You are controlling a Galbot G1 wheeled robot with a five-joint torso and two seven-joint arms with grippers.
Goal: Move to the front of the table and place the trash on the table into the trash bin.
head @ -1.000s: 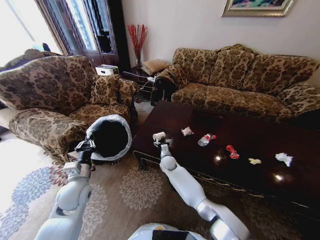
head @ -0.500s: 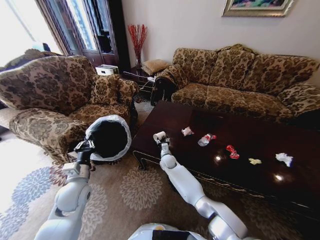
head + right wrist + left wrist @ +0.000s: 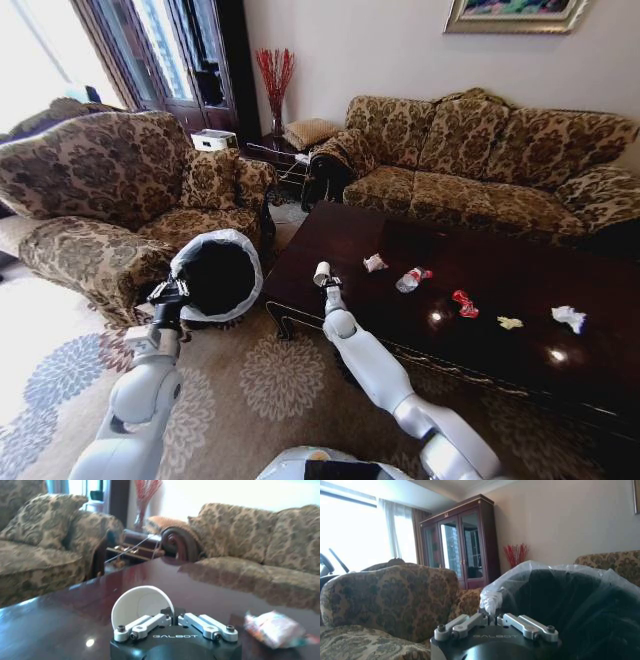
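The right gripper [image 3: 326, 284] is holding the white paper cup [image 3: 321, 272], jaws pinched on its rim, above the bench's [image 3: 350, 240] near-left corner. The left gripper [image 3: 170, 291], jaws clamped on the liner, is tilting the trash bin [image 3: 217, 275] beside the bench. Next move, likely: carrying the cup left over the bin's mouth. Farther right, wrappers, a bottle [image 3: 410, 279] and paper wads are lying on the glossy wood; sofas [image 3: 480, 150] are standing beyond

Both arms are glossy white, built of rounded, tapering segments with ball-like joints. Each ends in a black gripper: the left gripper [image 3: 171, 291] beside the trash bin [image 3: 218, 275], the right gripper [image 3: 327, 283] past it. Up close, each black housing reads "GALBOT" in pale letters, topped by silver linkage bars fastened with dark screws.
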